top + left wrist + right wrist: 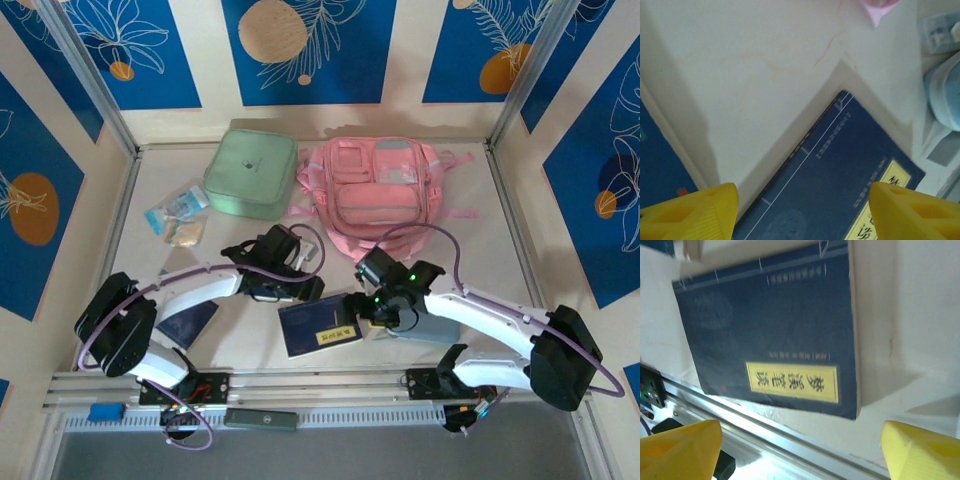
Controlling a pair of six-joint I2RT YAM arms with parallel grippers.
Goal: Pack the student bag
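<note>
While both arms crowd over the blue book [318, 328] at the near edge of the table [478, 250], the student bag [385, 190] lies flat at the far side, front panel up. It is just beside the mint green case [252, 172] and well apart from the book.

Left gripper [800, 215]: fingers [690, 212] spread wide, nothing between them, book corner on the table below. Right gripper [800, 452]: released too, yellow tips wide apart, holding nothing. Under it is the book cover with its yellow label [792, 382], and the metal rail [790, 440] runs just beside the book's near edge.

Risks, my judgement:
- Two grippers over one book: if both drop together, the wrists can knock each other.
- The book is thin and flat on the table, so a pinch from above may scrape the surface, or catch only the cover and fan the pages.
- A push toward the rail could wedge the book there.
- Cannot tell from the top view whether the bag's main zip is open. If it is shut, the book has nowhere to go and would slide off the fabric.
- The right arm's purple cable [430, 227] loops over the bag's lower edge and could snag a strap [462, 213] on the reach.

Small packets [178, 215] and a second dark book [188, 322] under the left arm are not packed yet.
</note>
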